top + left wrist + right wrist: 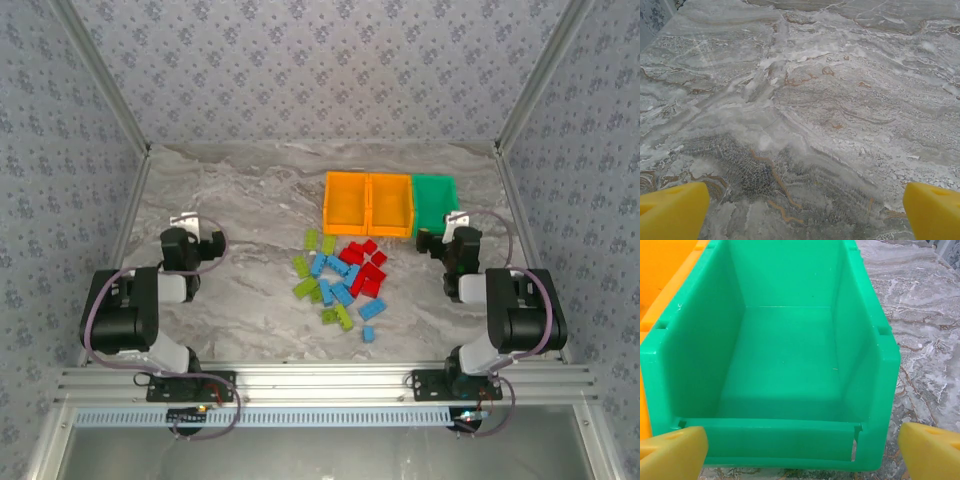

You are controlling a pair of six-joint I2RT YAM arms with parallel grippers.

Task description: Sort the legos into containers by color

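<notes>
The legos lie in a loose pile mid-table: red ones (pixel 364 266) to the right, light blue ones (pixel 335 277) through the middle, lime green ones (pixel 306 287) to the left. Behind the pile, two orange bins (pixel 346 203) (pixel 391 205) and a green bin (pixel 436 204) stand side by side. My left gripper (pixel 198 232) hangs open over bare marble far left of the pile, its yellow fingertips (pixel 672 212) spread wide with nothing between them. My right gripper (pixel 447 237) is open just in front of the green bin (pixel 790 365), which is empty inside.
The marble table (pixel 250 200) is walled by patterned panels on three sides. A metal rail (pixel 320 385) runs along the near edge by the arm bases. An orange bin's wall (pixel 660 275) touches the green bin's left side.
</notes>
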